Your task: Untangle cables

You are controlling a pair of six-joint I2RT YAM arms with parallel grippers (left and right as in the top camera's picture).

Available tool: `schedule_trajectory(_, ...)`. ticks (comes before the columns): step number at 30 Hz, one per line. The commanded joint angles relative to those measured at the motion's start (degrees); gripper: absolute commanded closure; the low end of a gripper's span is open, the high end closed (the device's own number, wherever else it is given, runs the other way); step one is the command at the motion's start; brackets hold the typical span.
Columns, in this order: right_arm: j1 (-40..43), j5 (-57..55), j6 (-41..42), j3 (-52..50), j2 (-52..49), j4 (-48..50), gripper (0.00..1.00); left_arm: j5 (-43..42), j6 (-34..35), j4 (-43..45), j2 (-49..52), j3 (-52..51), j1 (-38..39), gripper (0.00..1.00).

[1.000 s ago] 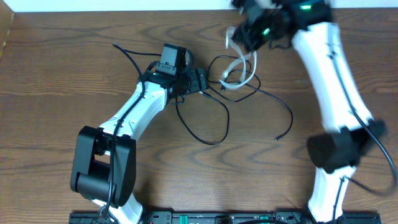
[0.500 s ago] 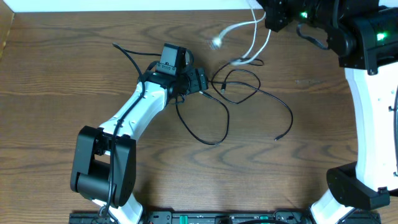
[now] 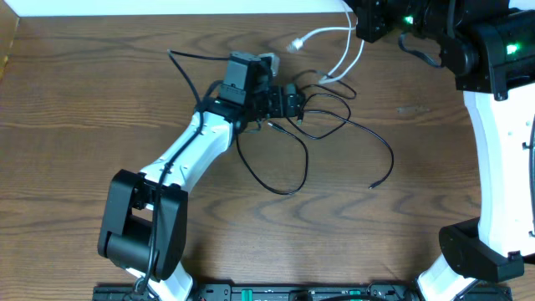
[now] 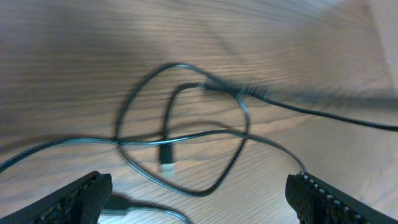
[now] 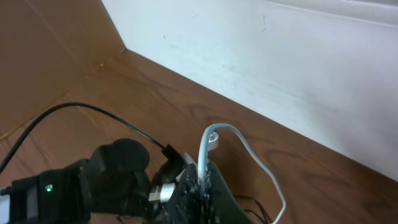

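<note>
The black cable [image 3: 390, 153] lies in loose loops on the wooden table, its free plug end at the right. In the left wrist view the loops [image 4: 180, 124] and a small plug [image 4: 166, 163] sit just ahead of my left gripper [image 4: 199, 208], which is open and holds nothing. In the overhead view the left gripper [image 3: 292, 100] is at the left edge of those loops. My right gripper [image 3: 361, 22], at the table's far edge, is shut on the white cable [image 3: 326, 33]. That white cable [image 5: 205, 149] rises from between the right fingers and hangs in a bend over the black loops' far side.
A white wall [image 5: 298, 68] runs along the far edge of the table. A brown side panel [image 5: 43, 56] stands at the far left. A thin black wire [image 3: 180, 63] trails from the left arm. A black rail [image 3: 251, 293] lines the front edge.
The right arm has carried the white cable up and away to the far edge, out of the black loops. The left gripper has moved forward and right to the loops and opened a little wider.
</note>
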State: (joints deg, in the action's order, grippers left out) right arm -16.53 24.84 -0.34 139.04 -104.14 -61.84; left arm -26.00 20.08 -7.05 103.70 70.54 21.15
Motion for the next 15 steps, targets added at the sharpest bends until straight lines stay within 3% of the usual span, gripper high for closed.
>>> schedule_trajectory(1,0.37,-0.11,0.98,-0.02,1.27,-0.31,0.99,-1.84,0.2,2.21,1.38,0.81,1.73,0.05)
schedule_trajectory(5,0.37,-0.39,0.96,-0.02,1.27,-0.66,0.99,-2.14,9.31,6.49,4.28,0.81,3.41,0.05)
schedule_trajectory(15,2.71,-0.66,1.07,-0.02,1.27,-2.49,0.99,-6.58,18.91,32.2,6.25,0.81,5.14,0.04)
